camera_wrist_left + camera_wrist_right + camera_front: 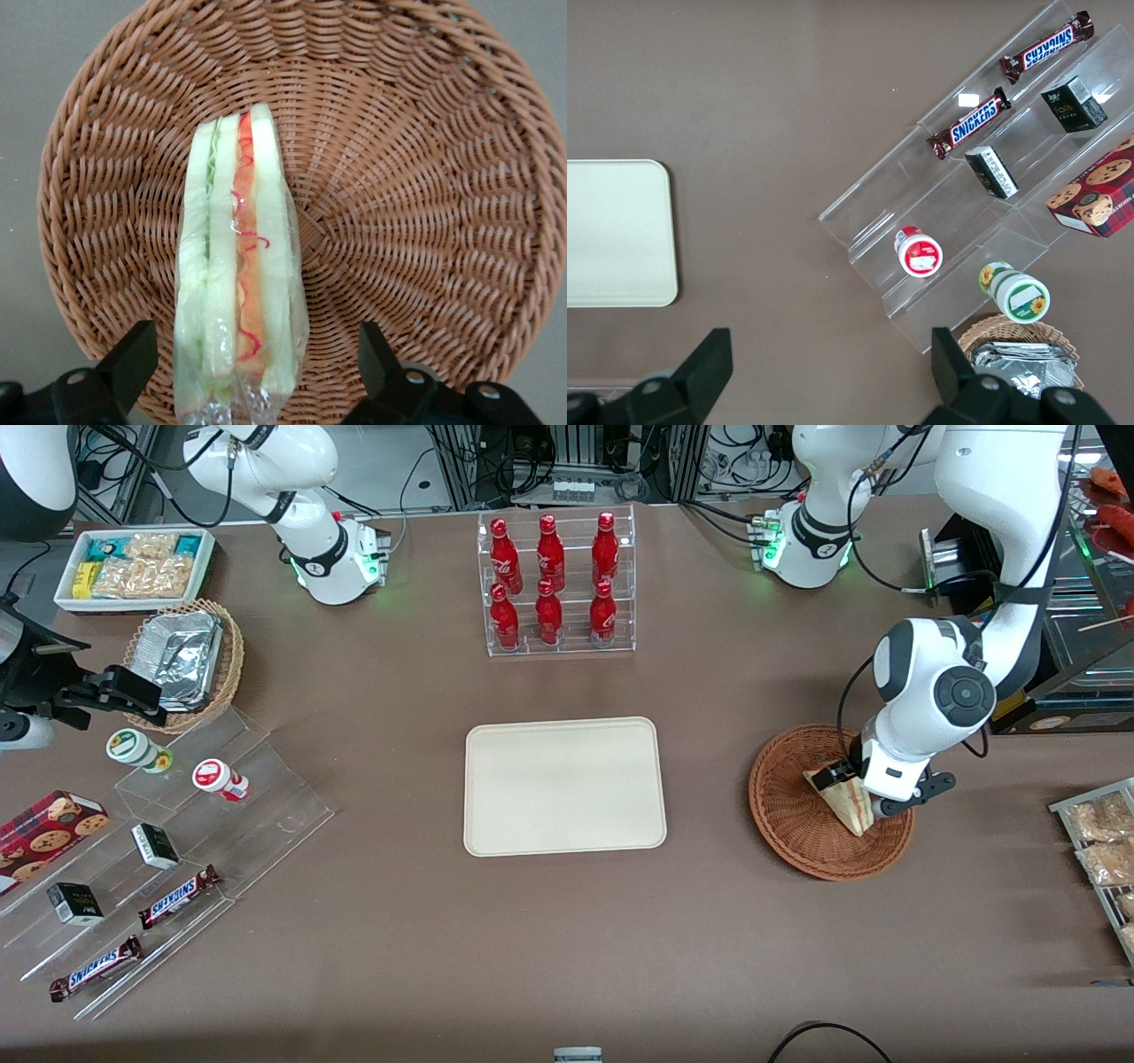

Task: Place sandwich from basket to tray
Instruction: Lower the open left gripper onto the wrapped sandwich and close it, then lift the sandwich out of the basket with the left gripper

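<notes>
The sandwich, a plastic-wrapped wedge of pale bread with red, orange and green filling along its cut edge, lies in the round reddish-brown woven wicker basket. The gripper hangs low over it with fingers spread apart, the wedge's wide end between them and touching neither. Toward the parked arm's end lie the smooth cream tray with rounded corners and two Snickers bars.
</notes>
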Controlling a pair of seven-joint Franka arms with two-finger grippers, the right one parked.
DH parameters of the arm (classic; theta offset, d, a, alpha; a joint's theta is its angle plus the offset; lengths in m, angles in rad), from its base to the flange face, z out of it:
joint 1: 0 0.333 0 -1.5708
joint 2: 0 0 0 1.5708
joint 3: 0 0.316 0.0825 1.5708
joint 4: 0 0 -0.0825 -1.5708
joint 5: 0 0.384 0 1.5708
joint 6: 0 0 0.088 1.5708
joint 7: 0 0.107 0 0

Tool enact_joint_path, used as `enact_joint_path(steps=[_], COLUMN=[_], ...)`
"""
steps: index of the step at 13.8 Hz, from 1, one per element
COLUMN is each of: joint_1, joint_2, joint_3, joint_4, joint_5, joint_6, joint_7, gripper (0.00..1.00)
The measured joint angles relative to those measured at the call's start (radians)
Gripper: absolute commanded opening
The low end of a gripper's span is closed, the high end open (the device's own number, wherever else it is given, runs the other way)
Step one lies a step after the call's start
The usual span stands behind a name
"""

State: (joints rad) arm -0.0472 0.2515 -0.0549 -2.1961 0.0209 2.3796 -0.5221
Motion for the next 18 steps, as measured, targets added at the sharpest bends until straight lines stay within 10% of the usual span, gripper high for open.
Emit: enact_joint_path(steps=[1,3,18], joint_1=[0.001,0.003,-0.005], joint_2=[0.008,0.022,0.003], joint_3=[0.001,0.003,-0.169], joint_4=[0.0,0.0,0.258], joint_5=[0.0,0.0,0.0], joint_6=[0.0,0.001,-0.25], joint_7=[0.0,-0.003,-0.044], gripper=[0.81,0.0,0.0])
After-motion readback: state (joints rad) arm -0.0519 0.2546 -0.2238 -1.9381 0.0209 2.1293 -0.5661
